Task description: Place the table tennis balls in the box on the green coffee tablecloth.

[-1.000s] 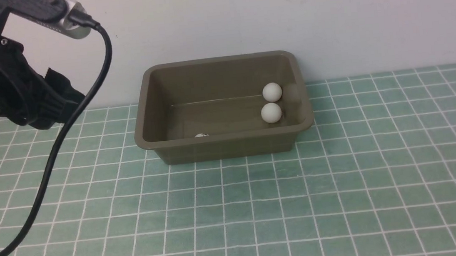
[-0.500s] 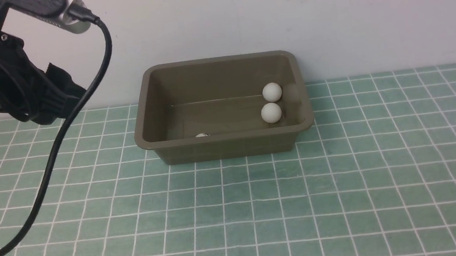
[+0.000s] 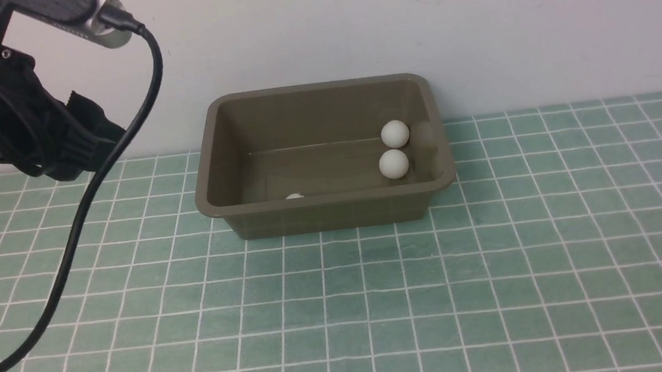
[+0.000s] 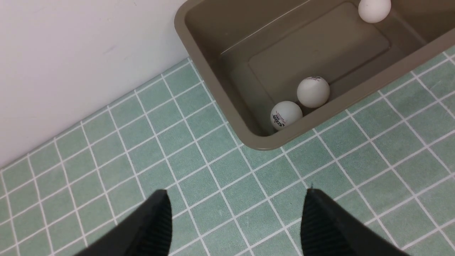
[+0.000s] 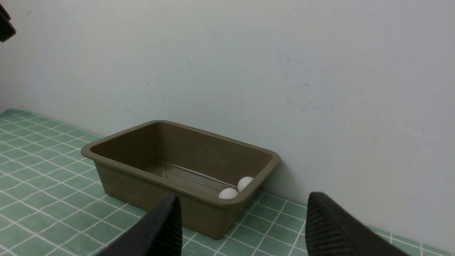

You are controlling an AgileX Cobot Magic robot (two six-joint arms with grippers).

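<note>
My left gripper (image 4: 234, 213), jaws spread and empty, hangs over the green coffee tablecloth (image 3: 497, 267); my right gripper (image 5: 241, 220) is likewise spread. At one o'clock from the left gripper, the box (image 4: 213, 89) holds the table tennis balls (image 4: 312, 91).

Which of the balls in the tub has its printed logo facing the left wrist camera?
The ball nearest the box's rounded corner, showing dark and red print; its neighbour shows only faint marks.
</note>
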